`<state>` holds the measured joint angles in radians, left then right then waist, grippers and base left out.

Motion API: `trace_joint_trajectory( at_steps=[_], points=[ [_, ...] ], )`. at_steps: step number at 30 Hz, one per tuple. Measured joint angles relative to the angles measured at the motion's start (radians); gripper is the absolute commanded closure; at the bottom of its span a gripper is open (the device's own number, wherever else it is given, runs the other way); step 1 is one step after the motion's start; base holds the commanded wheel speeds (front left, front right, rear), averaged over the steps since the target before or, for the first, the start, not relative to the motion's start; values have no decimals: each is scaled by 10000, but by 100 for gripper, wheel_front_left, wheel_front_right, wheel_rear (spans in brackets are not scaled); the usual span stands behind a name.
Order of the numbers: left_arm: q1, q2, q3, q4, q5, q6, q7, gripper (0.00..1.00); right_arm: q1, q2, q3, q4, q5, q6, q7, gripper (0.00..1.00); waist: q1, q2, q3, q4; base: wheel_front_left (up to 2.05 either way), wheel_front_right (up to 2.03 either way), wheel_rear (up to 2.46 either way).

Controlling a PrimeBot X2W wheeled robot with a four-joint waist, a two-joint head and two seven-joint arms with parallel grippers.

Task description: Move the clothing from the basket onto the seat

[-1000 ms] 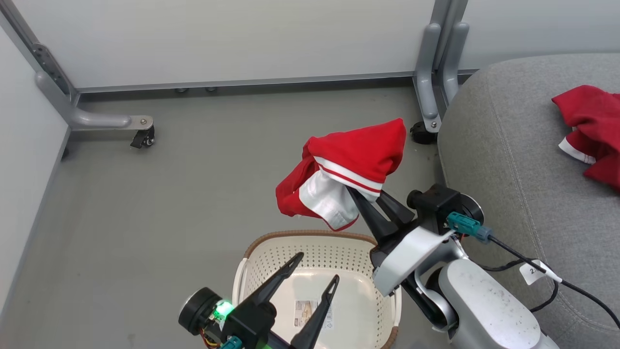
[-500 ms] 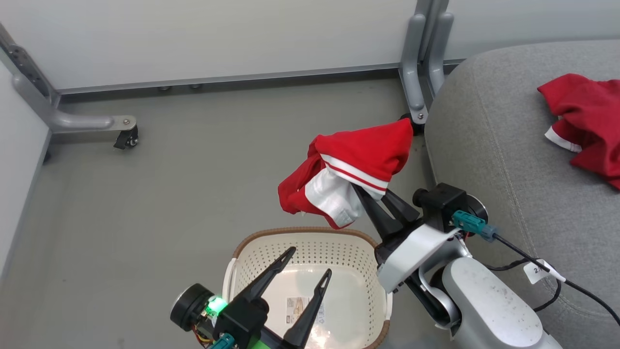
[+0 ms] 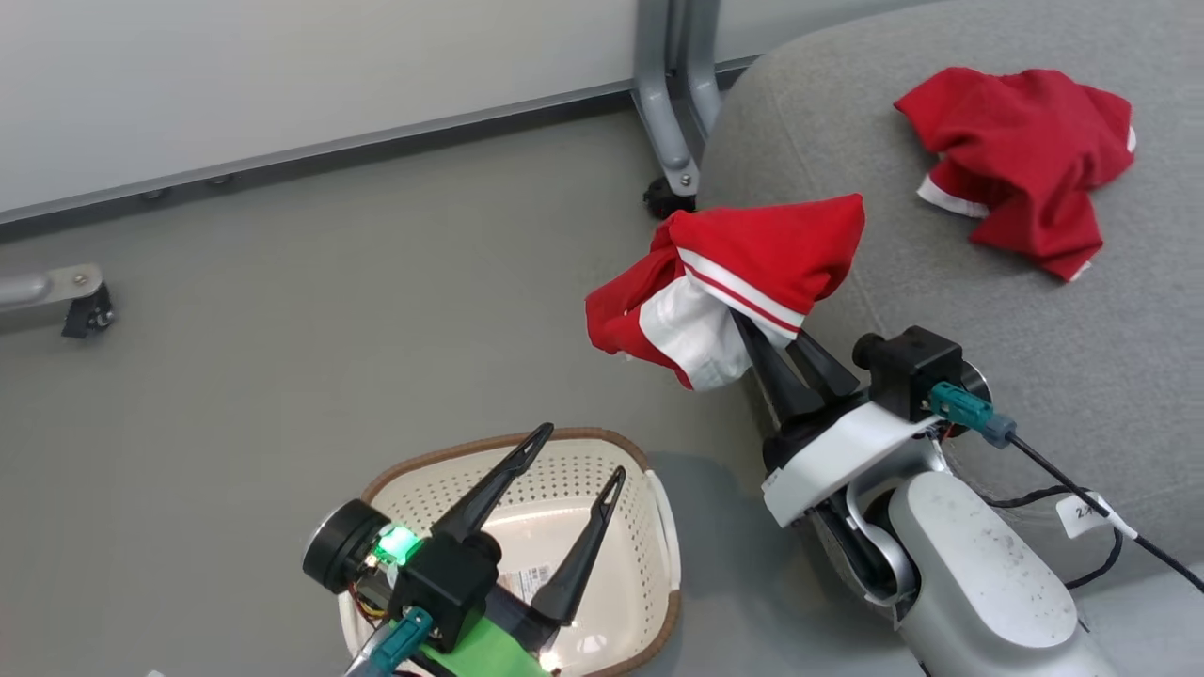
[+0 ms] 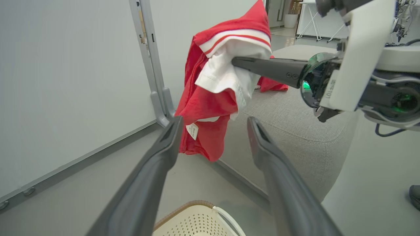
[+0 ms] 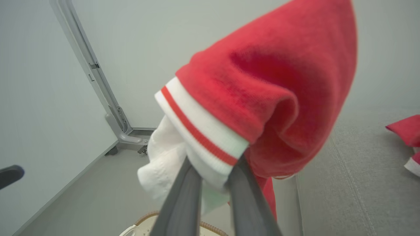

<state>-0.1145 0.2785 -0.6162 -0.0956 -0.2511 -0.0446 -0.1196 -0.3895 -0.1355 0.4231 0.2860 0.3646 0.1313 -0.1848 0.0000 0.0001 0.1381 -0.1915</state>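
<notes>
- The red garment (image 3: 752,259) hangs in the air from the right gripper (image 3: 773,343). It is at the near edge of the seat (image 3: 941,310), partly over the cushion and partly over the floor (image 3: 282,329), and well apart from the basket (image 3: 658,527).
- The two dark fingers of the right gripper are clenched on the white striped cuff. I hold it by this thick edge because the thin cloth could slip out more easily.
- The rest of the cloth hangs down loose. In the left wrist view its lower end hangs below the seat's top, so I judge the arm is held high to stop it catching on the cushion edge.
- The other garment (image 3: 1021,155) lies crumpled further in on the seat, touching nothing else. I think there is enough bare cushion between the two for this piece.
- The left gripper (image 3: 581,451) is above the basket with its fingers spread wide and nothing between them. It waits there out of the way of the right arm.
- The part of the basket's bottom that I can see is bare, so I judge this is the last piece to move.
</notes>
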Motion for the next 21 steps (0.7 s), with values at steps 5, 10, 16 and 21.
trace_joint_trajectory(
  at_steps=[5,10,16,21],
  points=[
    [-151,148,-33,-107,44,-31,169,0,10,100,-311,65,-31,2,-148,100,0,0,206,-829,0,0,0],
    [-242,215,-142,-226,58,-86,345,0,126,205,-637,150,-33,0,-299,100,0,0,422,-1672,0,0,0],
    [-416,291,-244,-481,58,-111,585,0,183,240,-1149,240,-48,0,-476,100,0,0,786,-2585,0,0,0],
    [-570,418,-263,-677,81,-111,732,0,71,199,-1783,416,-90,2,-600,100,0,0,1223,-2868,0,0,0]
  ],
)
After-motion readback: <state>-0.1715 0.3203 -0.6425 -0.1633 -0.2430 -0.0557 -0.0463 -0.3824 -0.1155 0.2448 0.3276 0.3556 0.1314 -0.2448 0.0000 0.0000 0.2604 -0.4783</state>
